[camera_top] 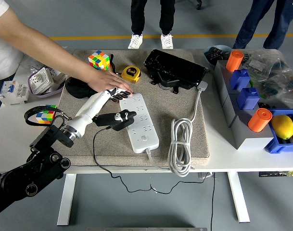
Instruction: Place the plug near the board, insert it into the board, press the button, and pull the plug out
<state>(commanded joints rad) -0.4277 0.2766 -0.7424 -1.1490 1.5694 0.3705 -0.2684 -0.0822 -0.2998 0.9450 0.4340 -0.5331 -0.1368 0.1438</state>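
The white power strip (140,122) lies lengthwise on the grey mat (184,103), with its button (145,138) at the near end. The black plug (114,119) lies at the strip's left edge, and its black cable runs down over the table's front edge. My left hand (118,98) reaches in from the lower left over the strip's far end, its fingers curled down beside the person's hand. A person's hand (108,82) presses flat on the strip's far end, just above my fingers.
The strip's white cable coil (180,144) lies at its right. A black bag (175,70), yellow tape measure (131,73) and Rubik's cube (99,59) lie behind. Grey and blue bins (242,96) with orange rolls stand at the right. A second cube (44,116) lies at the left.
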